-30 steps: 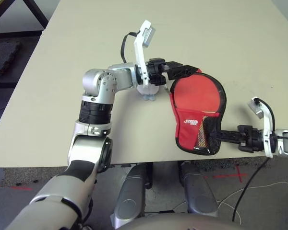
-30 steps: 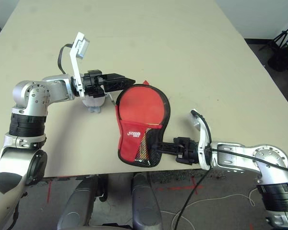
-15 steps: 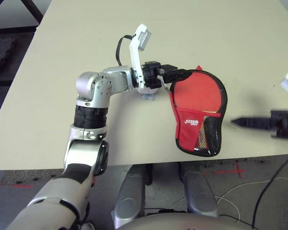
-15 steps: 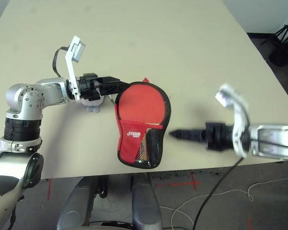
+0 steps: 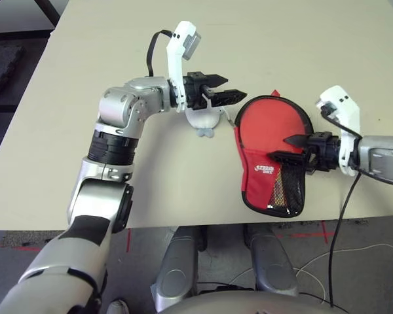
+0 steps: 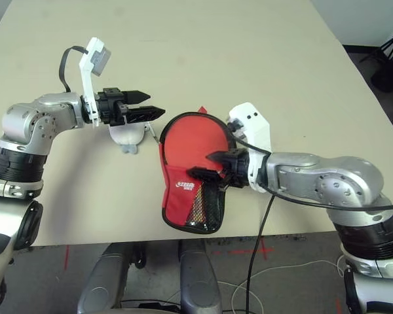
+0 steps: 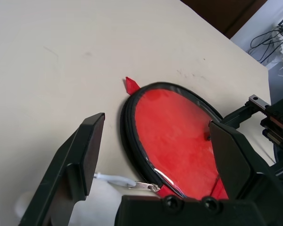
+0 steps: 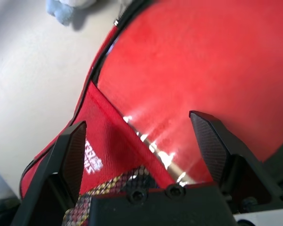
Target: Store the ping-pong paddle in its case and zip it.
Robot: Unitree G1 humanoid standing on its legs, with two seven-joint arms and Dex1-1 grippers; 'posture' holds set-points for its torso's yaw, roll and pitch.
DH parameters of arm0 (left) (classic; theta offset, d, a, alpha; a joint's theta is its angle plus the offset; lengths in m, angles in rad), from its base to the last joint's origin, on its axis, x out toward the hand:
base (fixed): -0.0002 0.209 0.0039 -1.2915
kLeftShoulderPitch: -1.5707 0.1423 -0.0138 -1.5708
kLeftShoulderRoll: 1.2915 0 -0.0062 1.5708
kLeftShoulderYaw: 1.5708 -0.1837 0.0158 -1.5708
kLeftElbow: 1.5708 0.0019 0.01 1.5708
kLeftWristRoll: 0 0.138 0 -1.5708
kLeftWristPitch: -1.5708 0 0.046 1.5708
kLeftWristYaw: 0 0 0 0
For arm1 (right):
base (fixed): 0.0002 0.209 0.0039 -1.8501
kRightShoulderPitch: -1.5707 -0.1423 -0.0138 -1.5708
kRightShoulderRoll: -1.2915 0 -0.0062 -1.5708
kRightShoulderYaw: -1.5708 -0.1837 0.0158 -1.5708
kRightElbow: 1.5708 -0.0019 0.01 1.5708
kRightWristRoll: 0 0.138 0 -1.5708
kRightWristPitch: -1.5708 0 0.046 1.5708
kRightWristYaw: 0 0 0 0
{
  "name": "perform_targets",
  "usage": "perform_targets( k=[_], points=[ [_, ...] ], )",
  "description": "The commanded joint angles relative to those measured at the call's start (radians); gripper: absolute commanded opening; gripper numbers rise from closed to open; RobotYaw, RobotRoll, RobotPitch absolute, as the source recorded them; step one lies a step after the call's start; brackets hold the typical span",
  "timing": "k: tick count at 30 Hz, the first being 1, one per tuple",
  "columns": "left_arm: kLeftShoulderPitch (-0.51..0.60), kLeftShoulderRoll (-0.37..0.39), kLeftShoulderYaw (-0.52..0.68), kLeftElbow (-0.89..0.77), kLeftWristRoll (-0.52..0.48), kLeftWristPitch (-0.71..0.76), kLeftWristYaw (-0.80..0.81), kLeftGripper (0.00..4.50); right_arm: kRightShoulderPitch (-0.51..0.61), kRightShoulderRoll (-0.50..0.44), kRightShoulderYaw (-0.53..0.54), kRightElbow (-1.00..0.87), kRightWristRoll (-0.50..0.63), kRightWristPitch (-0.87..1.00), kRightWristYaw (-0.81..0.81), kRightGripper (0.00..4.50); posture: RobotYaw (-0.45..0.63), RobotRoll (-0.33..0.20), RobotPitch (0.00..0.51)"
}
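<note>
The pale worktop (image 5: 170, 183) has the red case (image 5: 257, 180) lying flat on it, with the red paddle (image 5: 270, 124) inside behind its clear window. Over it, the right gripper (image 5: 285, 149) is wide open and empty; the left gripper (image 5: 238, 89), by the round white plush toy, is too.
</note>
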Motion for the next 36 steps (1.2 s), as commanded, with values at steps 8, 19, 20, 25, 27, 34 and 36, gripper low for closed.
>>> perform_targets(
  k=[8, 19, 20, 25, 27, 34, 36],
  points=[
    [-0.017, -0.018, -0.005, 0.03, 0.03, -0.022, -0.024, 4.5, 0.115, -0.031, 0.026, -0.129, -0.244, -0.11, 0.164, 4.48, -0.06, 0.0, 0.29],
    [-0.03, -0.03, -0.017, 0.052, 0.061, -0.051, -0.042, 4.5, 0.161, -0.001, 0.115, -0.081, -0.503, -0.282, 0.301, 4.48, -0.07, 0.0, 0.27],
    [-0.033, -0.03, -0.018, 0.057, 0.064, -0.054, -0.045, 4.5, 0.155, 0.009, 0.121, -0.074, -0.516, -0.286, 0.308, 4.48, -0.07, 0.0, 0.269],
    [-0.049, -0.025, -0.028, 0.077, 0.089, -0.073, -0.067, 4.5, 0.133, 0.045, 0.173, -0.027, -0.601, -0.321, 0.349, 4.48, -0.06, 0.0, 0.258],
    [-0.052, -0.007, -0.052, 0.081, 0.115, -0.09, -0.093, 4.5, 0.13, 0.056, 0.189, -0.012, -0.623, -0.325, 0.364, 4.48, -0.05, 0.0, 0.257],
    [-0.098, 0.12, -0.139, 0.115, 0.229, -0.145, -0.207, 4.5, 0.128, 0.075, 0.209, 0.035, -0.688, -0.344, 0.414, 4.48, -0.04, 0.0, 0.248],
    [-0.122, 0.156, -0.15, 0.13, 0.254, -0.142, -0.229, 4.5, 0.124, 0.08, 0.207, 0.043, -0.697, -0.347, 0.424, 4.48, -0.03, 0.0, 0.246]
  ],
)
